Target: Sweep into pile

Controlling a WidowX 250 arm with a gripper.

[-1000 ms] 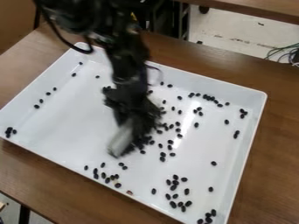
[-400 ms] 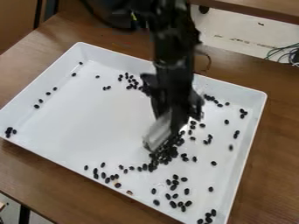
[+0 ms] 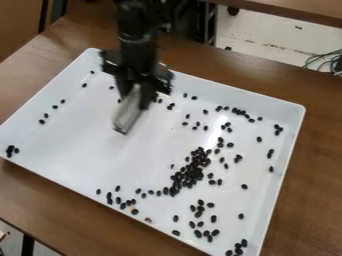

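Up at the top edge the black arm (image 3: 137, 37) is cut off, the gripper (image 3: 135, 95) masks part of the white tray (image 3: 80, 145) and the upper end of the pale scraper (image 3: 128, 116), and whether that blade touches the tray floor, I can't tell! The arm hangs almost straight down over the tray's upper-left part, fingers clamped on the scraper, which tilts with its free end toward the view's lower left. And there are the black beans (image 3: 189, 172), heaped in the tray right of centre, with others strewn around the heap and along the walls, all on the brown bench (image 3: 57, 200)!
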